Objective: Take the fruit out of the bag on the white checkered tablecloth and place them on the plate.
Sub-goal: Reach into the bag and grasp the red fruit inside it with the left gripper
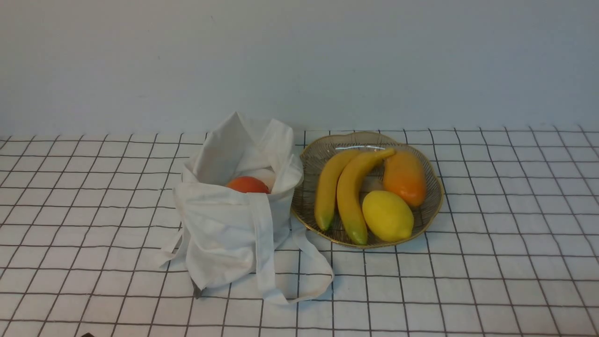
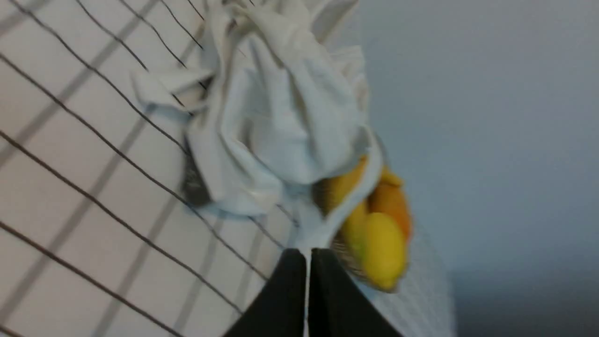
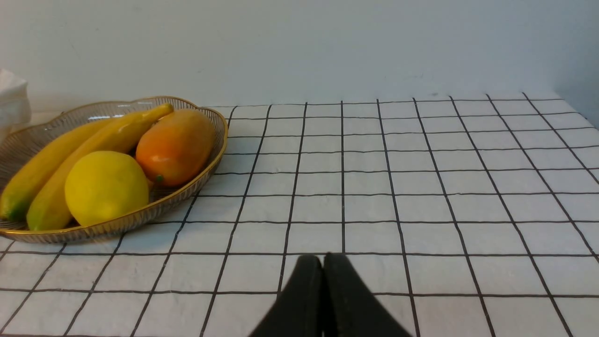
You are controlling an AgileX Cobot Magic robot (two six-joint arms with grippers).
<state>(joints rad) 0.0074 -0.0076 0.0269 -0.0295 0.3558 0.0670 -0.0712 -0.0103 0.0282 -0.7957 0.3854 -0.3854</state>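
Observation:
The white cloth bag stands open on the white checkered tablecloth, its straps trailing toward the front. The round red-orange fruit shows inside the bag's mouth, mostly hidden by cloth. The woven golden plate sits right of the bag. Neither arm shows in the front view. My left gripper is shut and empty, away from the bag, in a blurred view. My right gripper is shut and empty above the cloth, right of the plate.
The plate holds two bananas, a yellow lemon and an oblong orange mango-like fruit. A plain grey wall stands behind the table. A small dark tag lies at the bag's front corner.

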